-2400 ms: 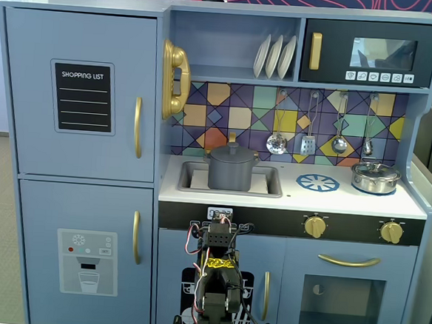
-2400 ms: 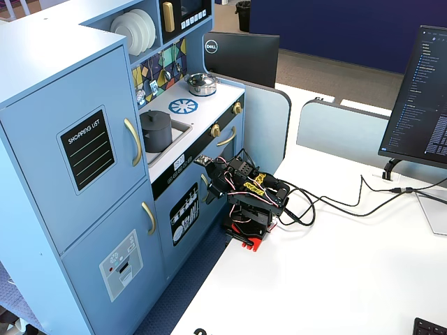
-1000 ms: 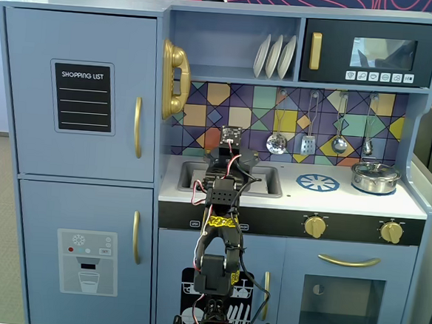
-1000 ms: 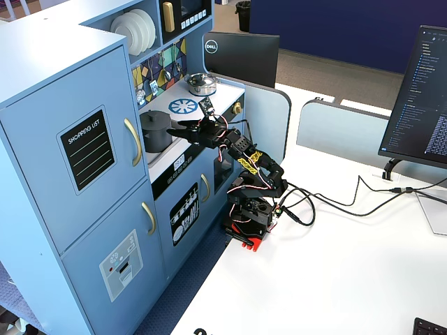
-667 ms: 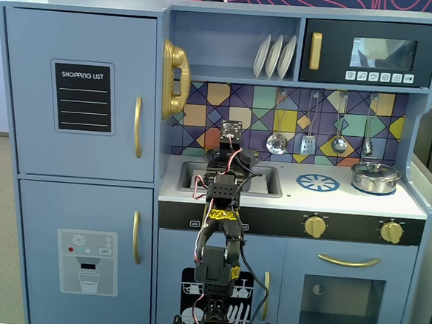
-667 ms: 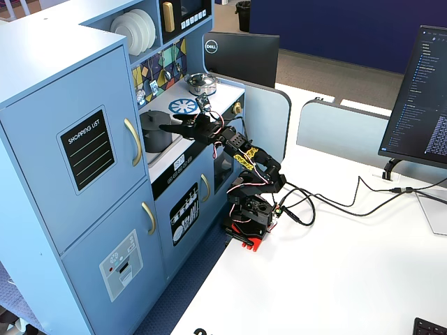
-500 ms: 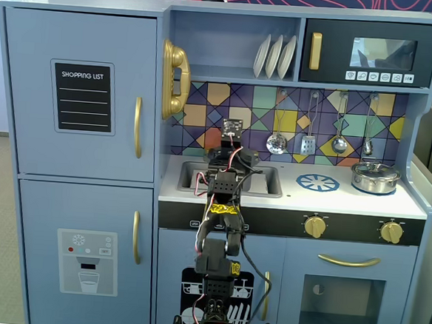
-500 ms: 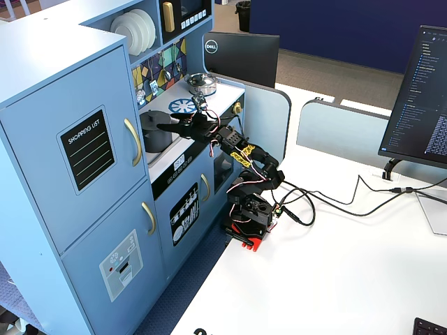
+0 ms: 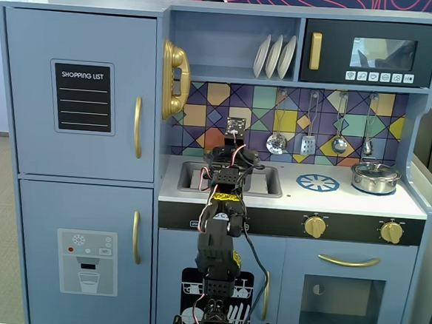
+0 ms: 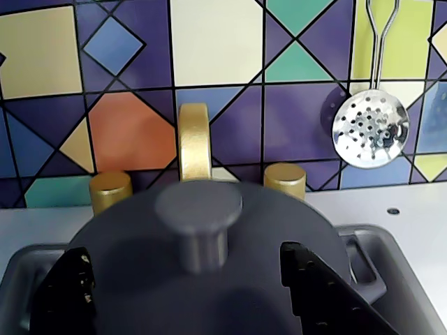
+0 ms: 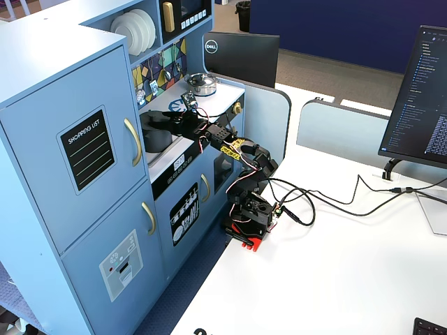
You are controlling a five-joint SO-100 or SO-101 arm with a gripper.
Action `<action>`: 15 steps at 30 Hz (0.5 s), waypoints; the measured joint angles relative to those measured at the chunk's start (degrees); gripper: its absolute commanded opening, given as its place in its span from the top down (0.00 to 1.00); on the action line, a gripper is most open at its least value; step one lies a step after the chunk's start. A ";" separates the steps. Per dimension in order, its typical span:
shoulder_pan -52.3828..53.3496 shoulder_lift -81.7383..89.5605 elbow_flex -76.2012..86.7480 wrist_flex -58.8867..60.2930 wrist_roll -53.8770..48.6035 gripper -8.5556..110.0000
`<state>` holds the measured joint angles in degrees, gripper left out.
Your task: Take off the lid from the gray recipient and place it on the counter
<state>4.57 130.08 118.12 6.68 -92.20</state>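
In the wrist view the dark-gray lid (image 10: 140,230) fills the lower frame, its center knob (image 10: 199,209) upright. My gripper (image 10: 183,252) is open just above the lid, one black finger (image 10: 66,293) left of the knob and the other right of it, neither touching it. The side fixed view shows the gripper (image 11: 152,118) stretched over the gray recipient (image 11: 155,139), which stands in the sink. From the front fixed view the arm (image 9: 219,229) hides most of the pot. The white counter (image 9: 347,201) runs to the right of the sink.
A shiny silver pot (image 9: 375,177) sits at the counter's right end, beside the blue burner ring (image 9: 317,182). A gold faucet (image 10: 194,143) and two gold taps stand behind the lid. A skimmer (image 10: 369,129) and other utensils hang on the tiled backsplash.
The arm has risen from its folded pose in front of the kitchen and reached forward over the sink. The open gripper now straddles the lid's knob.
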 measured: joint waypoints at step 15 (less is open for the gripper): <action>0.00 -10.99 -6.06 -4.22 -0.79 0.76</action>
<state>4.57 119.09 112.06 2.46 -92.99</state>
